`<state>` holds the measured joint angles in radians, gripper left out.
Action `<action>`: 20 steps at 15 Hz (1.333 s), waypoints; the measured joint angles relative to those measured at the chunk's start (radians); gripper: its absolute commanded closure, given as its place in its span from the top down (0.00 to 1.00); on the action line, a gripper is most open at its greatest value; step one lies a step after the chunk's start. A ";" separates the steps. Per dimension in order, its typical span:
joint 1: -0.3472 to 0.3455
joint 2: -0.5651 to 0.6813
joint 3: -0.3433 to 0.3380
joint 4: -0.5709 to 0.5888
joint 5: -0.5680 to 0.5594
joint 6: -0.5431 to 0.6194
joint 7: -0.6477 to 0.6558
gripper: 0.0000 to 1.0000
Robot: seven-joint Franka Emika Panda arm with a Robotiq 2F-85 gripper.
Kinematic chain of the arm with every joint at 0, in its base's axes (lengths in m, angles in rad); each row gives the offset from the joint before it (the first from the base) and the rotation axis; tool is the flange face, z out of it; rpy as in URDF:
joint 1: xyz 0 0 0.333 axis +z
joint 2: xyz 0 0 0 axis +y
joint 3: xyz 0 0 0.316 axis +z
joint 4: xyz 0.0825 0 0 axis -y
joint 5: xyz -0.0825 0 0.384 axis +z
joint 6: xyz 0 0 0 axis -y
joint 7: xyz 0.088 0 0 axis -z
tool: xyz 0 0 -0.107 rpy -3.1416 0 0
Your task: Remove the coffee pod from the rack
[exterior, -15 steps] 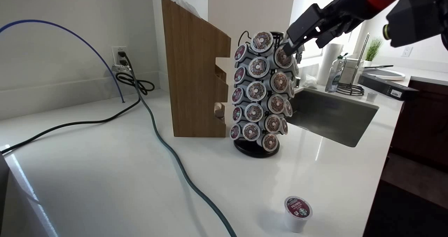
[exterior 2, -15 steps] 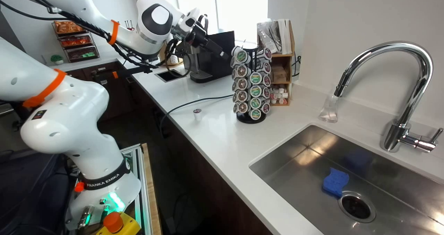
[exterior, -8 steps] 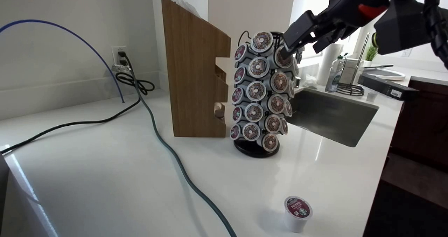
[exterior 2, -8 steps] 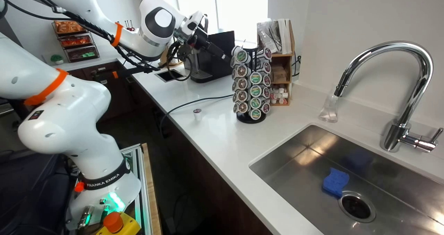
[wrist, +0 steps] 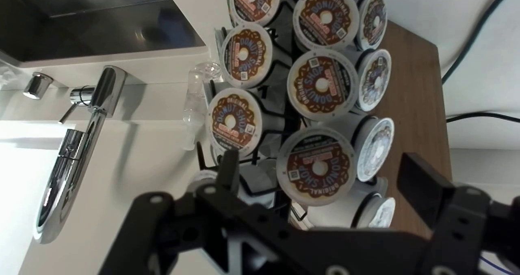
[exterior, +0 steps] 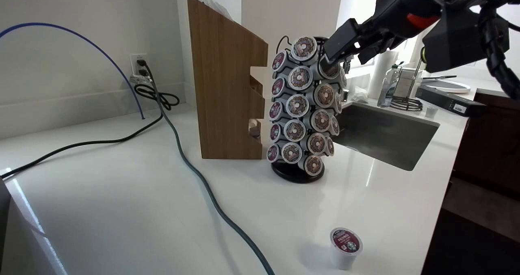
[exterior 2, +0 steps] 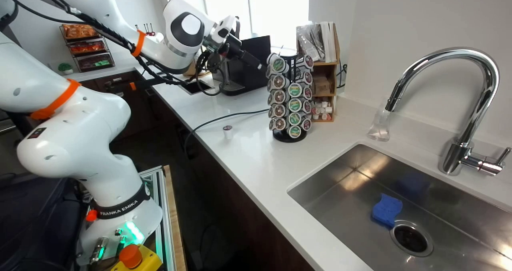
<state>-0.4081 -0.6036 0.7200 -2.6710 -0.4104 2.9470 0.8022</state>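
Observation:
The rack (exterior: 298,174) is a black wire tower on a round base, filled with coffee pods; it also shows in an exterior view (exterior 2: 289,137). Most lids facing my wrist camera are brown donut-print. A white coffee pod with dark maroon lid (exterior: 346,247) stands upright on the counter, apart from the rack. Similar maroon lids show in the rack's left column (exterior: 279,61). My gripper (wrist: 321,165) is open at the rack's upper part. A brown-lidded pod (wrist: 319,167) shows between its fingertips, with gaps on both sides. In an exterior view a fingertip partly covers an upper pod (exterior: 332,72).
A tall tan wooden block (exterior: 227,84) stands close beside the rack. The sink (exterior: 382,135) and chrome faucet (exterior 2: 472,59) are on its other side. A teal cable (exterior: 211,193) crosses the counter. A black coffee machine (exterior 2: 256,59) stands behind the gripper.
My open gripper has moved slightly toward the rack and a little lower. The rack, its pods and the maroon-lidded pod on the counter have not moved.

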 measured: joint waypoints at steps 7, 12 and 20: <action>-0.105 -0.003 0.100 0.010 -0.001 0.040 0.019 1.00; -0.168 -0.008 0.145 0.020 -0.001 0.057 0.022 0.87; -0.248 -0.017 0.212 0.028 -0.001 0.107 0.023 0.89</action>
<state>-0.6563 -0.6202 0.9317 -2.6426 -0.4118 3.0540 0.8250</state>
